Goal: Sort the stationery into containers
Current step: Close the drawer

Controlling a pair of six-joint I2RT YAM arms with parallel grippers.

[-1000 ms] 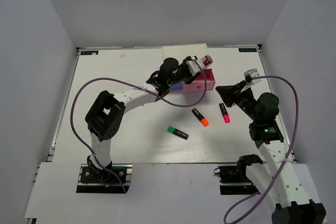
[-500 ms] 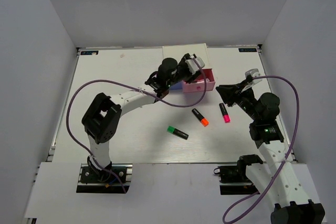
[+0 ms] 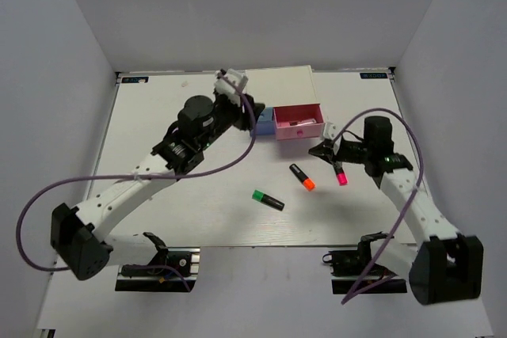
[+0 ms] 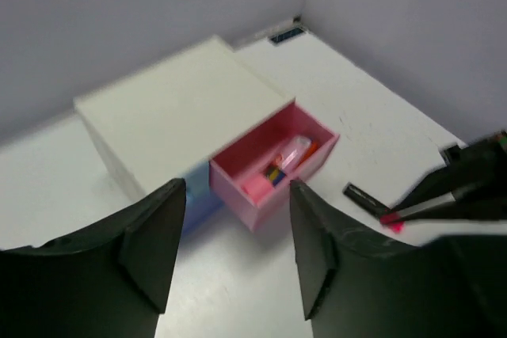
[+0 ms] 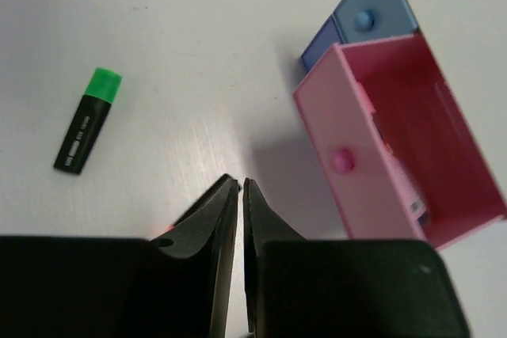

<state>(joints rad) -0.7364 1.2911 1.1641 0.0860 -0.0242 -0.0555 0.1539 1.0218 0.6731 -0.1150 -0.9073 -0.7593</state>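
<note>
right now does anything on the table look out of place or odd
Nothing spilled or damaged. The pink drawer stands pulled out of the white box with small items inside. The green highlighter, orange highlighter and pink-red highlighter lie loose on the table at differing angles, unsorted.

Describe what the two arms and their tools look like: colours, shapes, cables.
Both the left arm and right arm have white links with black joint housings, and a purple cable loops loosely alongside each. The left tool has broad black wedge-shaped fingers; the right tool has slim black fingers tapering to points.
</note>
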